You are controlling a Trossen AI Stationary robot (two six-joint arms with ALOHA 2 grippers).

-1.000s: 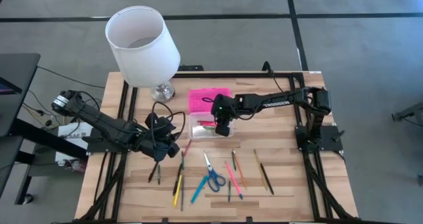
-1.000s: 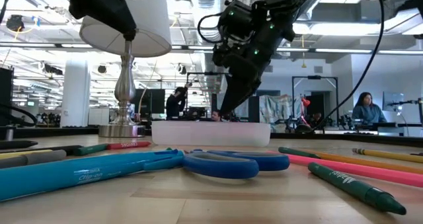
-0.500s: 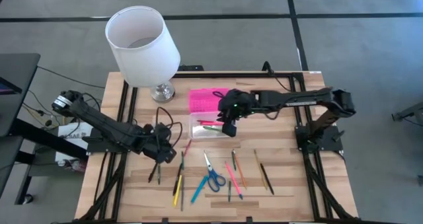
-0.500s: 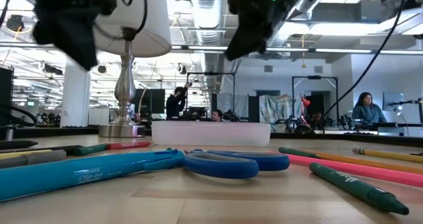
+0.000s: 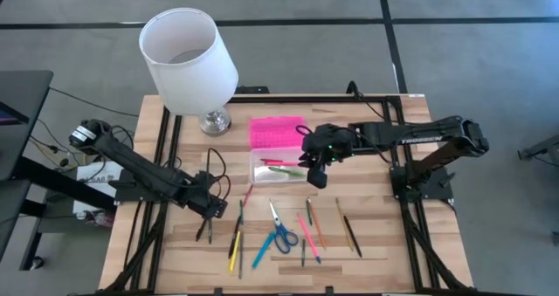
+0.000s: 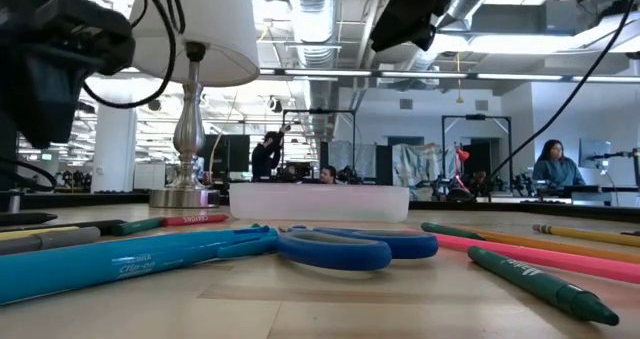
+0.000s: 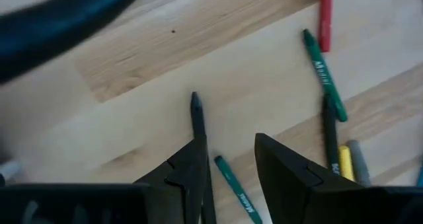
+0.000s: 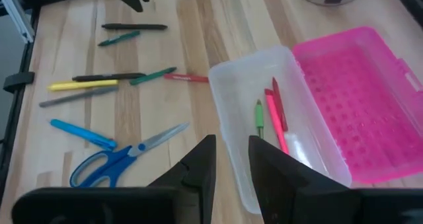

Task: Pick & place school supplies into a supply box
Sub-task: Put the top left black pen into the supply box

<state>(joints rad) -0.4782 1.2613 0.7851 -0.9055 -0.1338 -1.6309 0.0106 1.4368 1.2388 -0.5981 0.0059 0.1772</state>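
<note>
Pale wooden counter (image 5: 376,244) under me: my left fingers (image 7: 228,161), slightly parted and holding nothing, hang low over a dark pen (image 7: 196,112) and a green marker (image 7: 232,183). My right fingers (image 8: 231,159), also narrowly apart and empty, hover just beside the clear plastic supply box (image 8: 251,98), where pink, red and green pens (image 8: 272,115) lie. Its bright pink ribbed lid (image 8: 360,102) lies open. Blue-handled scissors (image 5: 280,233) rest among scattered pens nearby. White lampshade (image 5: 187,58) stands behind.
</note>
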